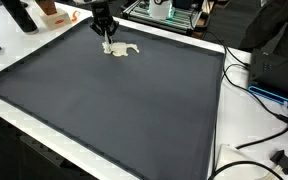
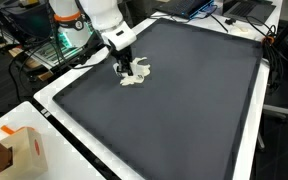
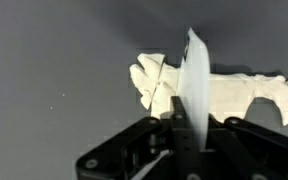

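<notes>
A cream, flattened dough-like piece (image 1: 122, 49) (image 2: 137, 77) lies on the dark mat (image 1: 114, 100) (image 2: 174, 100) near one edge. My gripper (image 1: 107, 41) (image 2: 127, 68) is low over one end of it, touching or nearly touching. In the wrist view the gripper (image 3: 189, 122) is shut on a thin white strip (image 3: 195, 70) that stands up between the fingers. The cream piece (image 3: 239, 95) spreads out behind the strip. Whether the strip is part of that piece is unclear.
A white table border (image 2: 54, 110) frames the mat. A cardboard box (image 2: 22, 152) stands at one corner. Black equipment (image 1: 281, 55) and cables (image 1: 269, 130) lie beside the mat. Shelving with gear (image 1: 164, 10) is behind the arm.
</notes>
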Motion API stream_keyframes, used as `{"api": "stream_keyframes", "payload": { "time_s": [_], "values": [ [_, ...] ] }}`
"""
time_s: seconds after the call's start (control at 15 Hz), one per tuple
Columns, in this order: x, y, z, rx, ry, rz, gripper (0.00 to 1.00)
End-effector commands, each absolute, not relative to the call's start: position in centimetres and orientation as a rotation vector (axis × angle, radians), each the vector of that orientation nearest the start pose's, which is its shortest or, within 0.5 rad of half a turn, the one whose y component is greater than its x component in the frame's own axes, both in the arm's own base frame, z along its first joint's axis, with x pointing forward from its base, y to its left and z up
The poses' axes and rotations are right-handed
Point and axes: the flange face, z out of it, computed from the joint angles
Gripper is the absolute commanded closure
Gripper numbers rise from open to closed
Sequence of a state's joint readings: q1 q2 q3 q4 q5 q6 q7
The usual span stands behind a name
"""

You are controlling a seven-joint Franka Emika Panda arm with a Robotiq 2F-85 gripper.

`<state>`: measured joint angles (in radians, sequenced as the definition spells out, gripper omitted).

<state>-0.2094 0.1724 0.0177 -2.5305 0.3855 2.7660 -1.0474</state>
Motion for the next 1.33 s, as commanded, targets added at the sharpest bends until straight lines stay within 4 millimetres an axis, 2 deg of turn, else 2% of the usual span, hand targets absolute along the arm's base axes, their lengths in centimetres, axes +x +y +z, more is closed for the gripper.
{"api": "stream_keyframes", "payload": {
  "time_s": [0.0,0.2,0.47,0.93,1.27],
  "values": [
    [41.5,-11.9,18.9,-2.960,-0.731,-0.114,0.99],
    [41.6,-11.9,18.9,-2.957,-0.735,-0.113,0.99],
    [43.9,-10.7,18.8,-2.930,-0.797,-0.152,0.99],
    [46.6,-9.1,19.1,-2.890,-0.879,-0.233,0.99],
    [48.5,-8.3,18.1,-2.886,-0.923,-0.181,0.99]
  ]
}}
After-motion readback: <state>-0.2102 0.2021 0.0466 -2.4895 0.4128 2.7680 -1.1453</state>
